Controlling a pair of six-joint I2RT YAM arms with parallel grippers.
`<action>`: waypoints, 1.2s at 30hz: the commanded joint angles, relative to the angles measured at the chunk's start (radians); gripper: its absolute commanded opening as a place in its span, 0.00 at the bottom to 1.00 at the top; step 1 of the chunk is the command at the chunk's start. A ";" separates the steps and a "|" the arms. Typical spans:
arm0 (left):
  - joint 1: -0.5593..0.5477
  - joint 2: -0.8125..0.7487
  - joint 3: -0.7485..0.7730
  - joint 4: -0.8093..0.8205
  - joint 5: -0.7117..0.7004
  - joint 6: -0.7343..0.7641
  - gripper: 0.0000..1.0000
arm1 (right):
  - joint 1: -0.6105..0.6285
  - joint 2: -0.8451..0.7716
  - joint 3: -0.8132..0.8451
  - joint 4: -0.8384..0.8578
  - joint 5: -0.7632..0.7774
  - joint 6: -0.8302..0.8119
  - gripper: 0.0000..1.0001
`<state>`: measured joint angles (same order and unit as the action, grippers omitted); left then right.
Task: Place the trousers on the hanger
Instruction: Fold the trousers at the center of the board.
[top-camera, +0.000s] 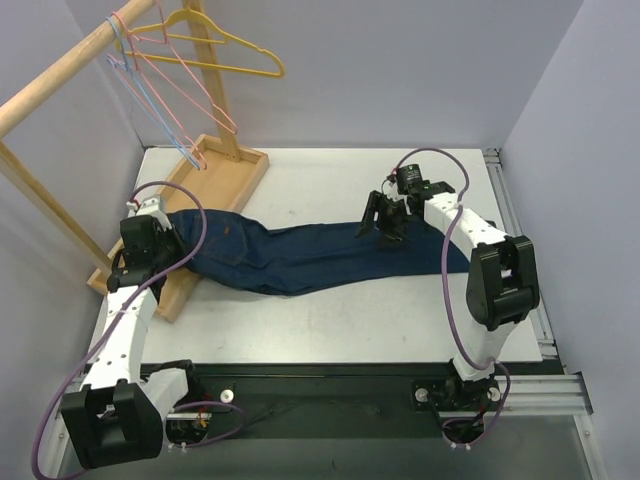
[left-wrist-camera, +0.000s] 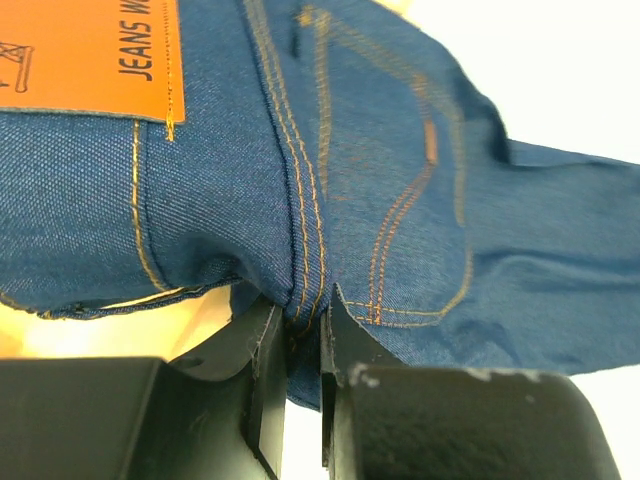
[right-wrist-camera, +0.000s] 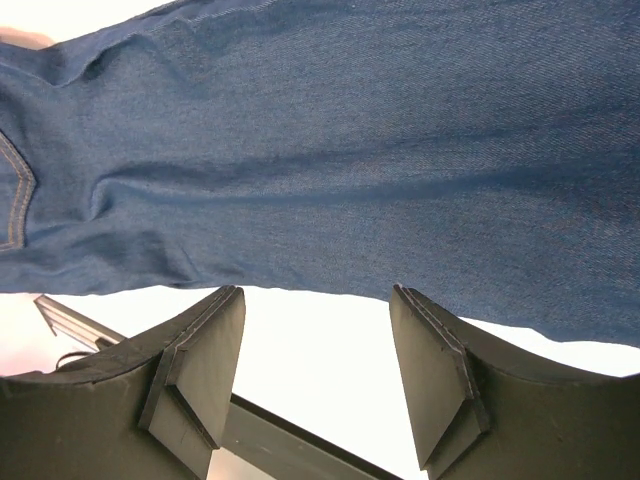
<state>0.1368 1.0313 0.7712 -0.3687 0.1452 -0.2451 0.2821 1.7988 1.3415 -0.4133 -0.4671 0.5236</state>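
The trousers (top-camera: 300, 255), dark blue jeans with orange stitching, lie flat across the table, waist at the left and legs reaching right. My left gripper (top-camera: 165, 243) is shut on the waist end. In the left wrist view its jaws (left-wrist-camera: 305, 325) pinch a stitched seam of the trousers (left-wrist-camera: 420, 200) below an orange label (left-wrist-camera: 90, 55). My right gripper (top-camera: 385, 228) hovers over the leg part, open. In the right wrist view nothing lies between its fingers (right-wrist-camera: 200, 350), and the trousers (right-wrist-camera: 350, 150) lie just past the tips. The light-blue hanger (top-camera: 150, 105) hangs on the rail at the back left.
A wooden rack stands at the left, with a slanted rail (top-camera: 60, 85) and a tray-like base (top-camera: 225, 175). A yellow hanger (top-camera: 235, 45) and pink hangers (top-camera: 190, 105) hang beside the blue one. White table (top-camera: 330, 320) shows in front of the jeans.
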 joint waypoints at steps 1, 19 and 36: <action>-0.002 -0.085 -0.052 -0.065 -0.137 -0.160 0.00 | 0.009 0.004 0.015 -0.038 -0.028 0.001 0.60; 0.102 -0.117 -0.119 -0.242 -0.329 -0.367 0.84 | 0.019 0.030 0.022 -0.039 -0.096 -0.027 0.60; 0.190 -0.122 -0.236 -0.006 -0.185 -0.489 0.92 | 0.026 0.054 0.035 -0.038 -0.157 -0.043 0.60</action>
<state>0.2817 0.9119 0.5625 -0.4690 -0.0280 -0.5865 0.2970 1.8496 1.3449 -0.4240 -0.5911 0.4965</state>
